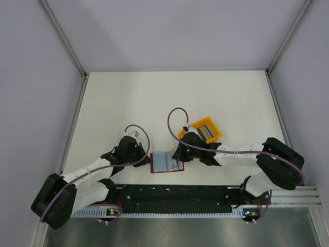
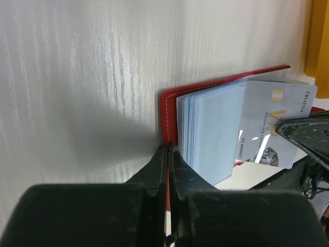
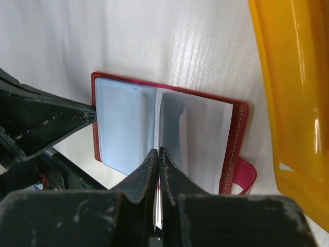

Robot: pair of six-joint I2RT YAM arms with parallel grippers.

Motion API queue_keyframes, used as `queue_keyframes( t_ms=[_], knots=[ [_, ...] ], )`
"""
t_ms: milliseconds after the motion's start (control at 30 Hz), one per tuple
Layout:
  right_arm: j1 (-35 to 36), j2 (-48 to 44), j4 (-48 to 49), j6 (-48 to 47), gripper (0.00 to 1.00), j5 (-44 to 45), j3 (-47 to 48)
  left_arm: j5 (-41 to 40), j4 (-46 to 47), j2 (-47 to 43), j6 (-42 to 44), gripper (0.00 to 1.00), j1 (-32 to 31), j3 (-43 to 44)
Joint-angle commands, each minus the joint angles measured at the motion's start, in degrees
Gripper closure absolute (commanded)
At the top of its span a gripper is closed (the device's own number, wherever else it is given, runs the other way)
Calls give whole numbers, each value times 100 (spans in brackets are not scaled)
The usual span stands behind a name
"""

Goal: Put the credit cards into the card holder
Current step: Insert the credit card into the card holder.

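The dark red card holder (image 1: 154,170) lies open near the table's front edge, showing light blue sleeves (image 2: 211,128). Its snap tab (image 3: 245,177) sticks out on the right in the right wrist view. My left gripper (image 2: 169,148) is shut on the holder's red cover edge (image 2: 167,110). A silver credit card (image 2: 264,121) stands tilted over the sleeves. My right gripper (image 3: 158,151) is shut on it, so the card shows edge-on between those fingers (image 3: 141,172). In the top view the left gripper (image 1: 147,158) and right gripper (image 1: 180,156) flank the holder.
A yellow plastic bin (image 1: 205,131) holding several cards stands just behind the right gripper, and it fills the right side of the right wrist view (image 3: 293,103). The black arm-mount rail (image 1: 175,198) runs right below the holder.
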Motion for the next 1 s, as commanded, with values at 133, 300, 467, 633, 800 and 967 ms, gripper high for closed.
queue_keyframes(
  t_ms=[133,300,467,633,800,967],
  knots=[
    [-13,-213,1024,336,100,-319,-376,-261,-274,83,94,100,-16,23],
    [-21,-424,902,292,100,-222,-377,-261,-283,109,85,100,-24,14],
    [-13,-416,1051,310,100,-257,-421,-279,-300,100,68,100,-16,23],
    [-13,-249,1148,380,100,-275,-456,-270,-309,100,77,100,-24,31],
    [-21,-117,1034,354,100,-222,-412,-270,-300,100,77,100,-24,31],
    [-13,67,1060,354,100,-222,-395,-261,-309,100,86,100,-16,40]
  ],
)
